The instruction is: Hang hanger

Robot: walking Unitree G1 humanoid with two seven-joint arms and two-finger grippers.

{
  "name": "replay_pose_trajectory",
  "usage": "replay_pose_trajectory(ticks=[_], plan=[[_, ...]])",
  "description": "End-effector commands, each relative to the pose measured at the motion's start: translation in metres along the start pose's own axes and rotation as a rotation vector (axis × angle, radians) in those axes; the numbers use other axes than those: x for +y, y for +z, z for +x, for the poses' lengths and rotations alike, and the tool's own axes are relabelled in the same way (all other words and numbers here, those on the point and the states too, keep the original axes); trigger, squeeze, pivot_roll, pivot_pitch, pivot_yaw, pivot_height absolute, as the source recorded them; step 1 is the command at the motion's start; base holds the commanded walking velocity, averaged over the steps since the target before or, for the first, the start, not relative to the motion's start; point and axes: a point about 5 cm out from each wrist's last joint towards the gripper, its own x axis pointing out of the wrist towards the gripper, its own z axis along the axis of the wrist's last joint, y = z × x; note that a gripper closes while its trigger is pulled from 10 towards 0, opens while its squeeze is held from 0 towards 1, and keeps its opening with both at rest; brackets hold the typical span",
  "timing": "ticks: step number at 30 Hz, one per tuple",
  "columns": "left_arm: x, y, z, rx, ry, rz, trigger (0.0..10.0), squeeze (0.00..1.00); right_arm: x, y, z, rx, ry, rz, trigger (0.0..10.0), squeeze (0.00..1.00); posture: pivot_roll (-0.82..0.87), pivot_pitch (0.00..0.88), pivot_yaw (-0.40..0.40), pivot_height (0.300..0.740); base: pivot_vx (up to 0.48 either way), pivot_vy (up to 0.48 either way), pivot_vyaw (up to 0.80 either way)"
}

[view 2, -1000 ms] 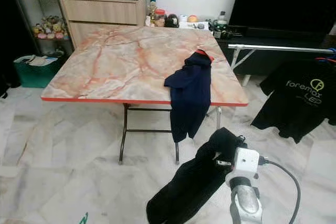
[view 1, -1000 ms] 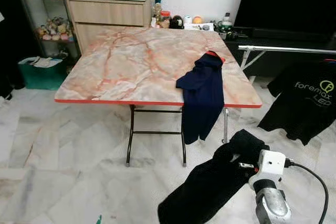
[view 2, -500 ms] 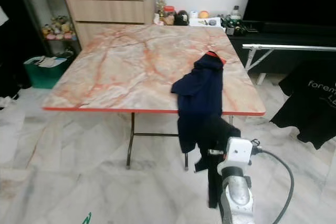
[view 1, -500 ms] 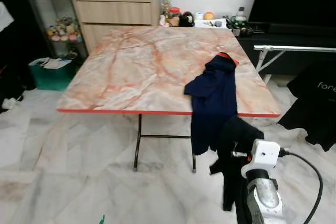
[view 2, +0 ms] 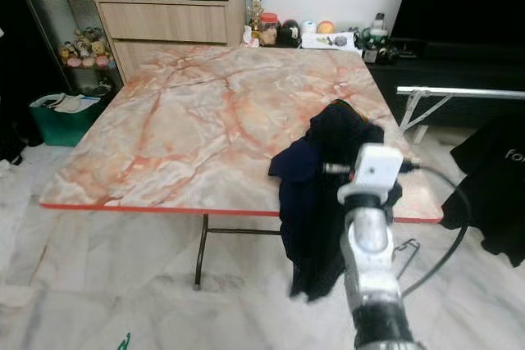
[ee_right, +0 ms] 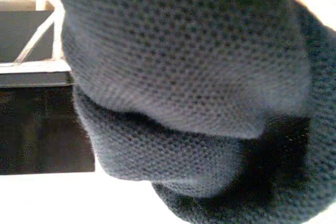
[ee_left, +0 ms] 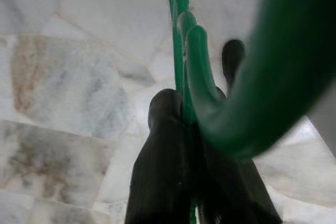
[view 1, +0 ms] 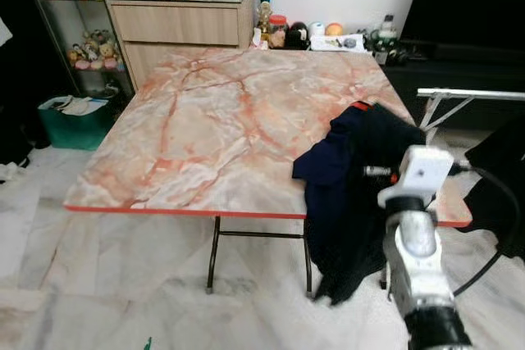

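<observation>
In the left wrist view my left gripper (ee_left: 195, 85) is shut on a green hanger (ee_left: 252, 93), whose hook curves close to the lens over marble floor. My right gripper (view 1: 369, 171) is raised at the table's front right corner, its fingers buried in a black garment (view 1: 385, 133) that hangs from it. This garment fills the right wrist view as dark knit cloth (ee_right: 184, 77). It lies against a navy garment (view 1: 326, 161) that is draped over the edge of the marble-patterned table (view 1: 189, 137), with a red bit (view 1: 359, 106) at its top.
A metal drying-rack bar (view 1: 472, 94) runs to the right of the table, with a black T-shirt (view 2: 500, 194) hanging below it. A wooden cabinet (view 1: 180, 22) stands behind the table and a teal bin (view 1: 74, 116) at the left. Marble floor surrounds the table.
My right arm has lifted the black garment up to table height, against the navy garment. The view has also shifted toward the table.
</observation>
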Motion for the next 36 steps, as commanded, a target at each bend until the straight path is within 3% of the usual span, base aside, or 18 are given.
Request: replay_pose_trajectory(ticks=[1, 6, 14, 16, 21, 24, 29, 36], plan=[[-0.006, -0.006, 0.000, 0.020, -0.018, 0.011, 10.0, 0.00, -0.006, 0.024, 0.016, -0.087, -0.022, 0.008, 10.0, 0.00, 0.05, 0.000, 0.006, 0.740, 0.341, 0.000, 0.00], [-0.017, -0.001, 0.003, 0.008, -0.033, 0.006, 10.0, 0.00, -0.004, 0.046, 0.043, -0.094, -0.009, -0.026, 10.0, 0.00, 0.06, 0.000, -0.007, 0.740, 0.339, 0.000, 0.00], [-0.021, 0.008, 0.005, -0.009, -0.041, 0.001, 10.0, 0.00, 0.005, 0.043, 0.060, 0.003, 0.047, -0.098, 10.0, 0.00, 0.07, 0.000, -0.025, 0.740, 0.339, 0.000, 0.00], [-0.020, 0.007, 0.005, -0.008, -0.040, -0.005, 10.0, 0.00, 0.006, 0.042, 0.061, 0.013, 0.049, -0.078, 10.0, 0.00, 0.07, 0.000, -0.028, 0.740, 0.337, 0.000, 0.00], [-0.011, -0.001, 0.002, 0.012, -0.029, -0.004, 10.0, 0.00, 0.019, 0.017, 0.052, 0.142, 0.149, -0.096, 10.0, 0.00, 0.08, 0.000, -0.040, 0.740, 0.340, 0.000, 0.00], [-0.007, -0.006, 0.001, 0.022, -0.018, -0.007, 10.0, 0.00, 0.018, -0.009, 0.035, 0.234, 0.157, -0.100, 10.0, 0.00, 0.08, 0.000, -0.046, 0.740, 0.260, 0.000, 0.00], [-0.011, -0.005, 0.002, 0.023, -0.017, -0.013, 10.0, 0.00, 0.011, -0.020, 0.025, 0.258, 0.138, -0.095, 10.0, 0.00, 0.07, 0.000, -0.048, 0.740, 0.327, 0.000, 0.00], [-0.020, -0.005, 0.003, 0.033, -0.025, 0.019, 10.0, 0.00, 0.015, -0.018, 0.020, 0.232, 0.151, -0.071, 10.0, 0.00, 0.08, 0.000, -0.052, 0.740, 0.196, 0.000, 0.00]])
